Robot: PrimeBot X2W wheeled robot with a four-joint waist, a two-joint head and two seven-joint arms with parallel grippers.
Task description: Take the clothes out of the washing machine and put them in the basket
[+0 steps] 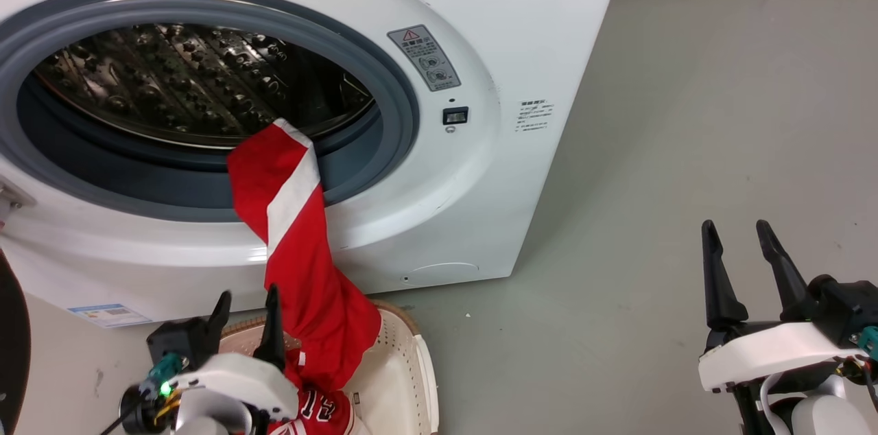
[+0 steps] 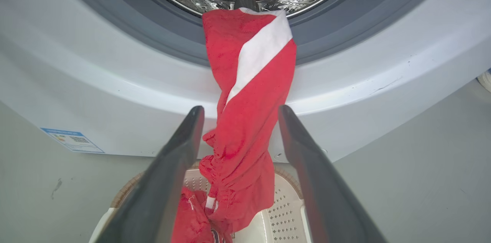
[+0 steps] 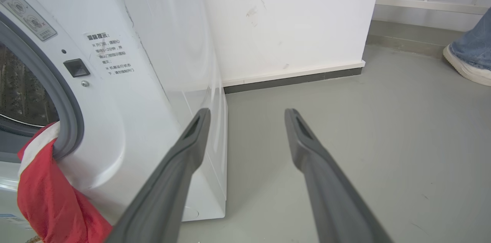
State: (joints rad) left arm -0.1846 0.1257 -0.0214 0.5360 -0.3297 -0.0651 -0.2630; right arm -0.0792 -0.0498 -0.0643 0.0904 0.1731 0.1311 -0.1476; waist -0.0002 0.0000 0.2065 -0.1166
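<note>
The clothes (image 1: 309, 263), one red garment with a white stripe, hang from the porthole lip of the white washing machine (image 1: 480, 202) down into the cream basket (image 1: 401, 380) on the floor below. The garment's lower end, over another red garment with printed numbers, lies in the basket; its top end still rests inside the drum. My left gripper (image 1: 248, 301) is open just above the basket, its fingers short of the cloth. In the left wrist view the clothes (image 2: 249, 82) hang beyond the open left gripper (image 2: 241, 109), over the basket (image 2: 285, 206). My right gripper (image 1: 735, 232) stands open over bare floor.
The washing machine's side (image 3: 153, 82) fills the left of the right wrist view, with the clothes (image 3: 46, 197) at its porthole and my right gripper (image 3: 248, 112) open. A person's shoe (image 3: 466, 66) stands at the far right near a white wall (image 3: 299, 17). Grey floor (image 1: 686, 112) stretches right of the machine.
</note>
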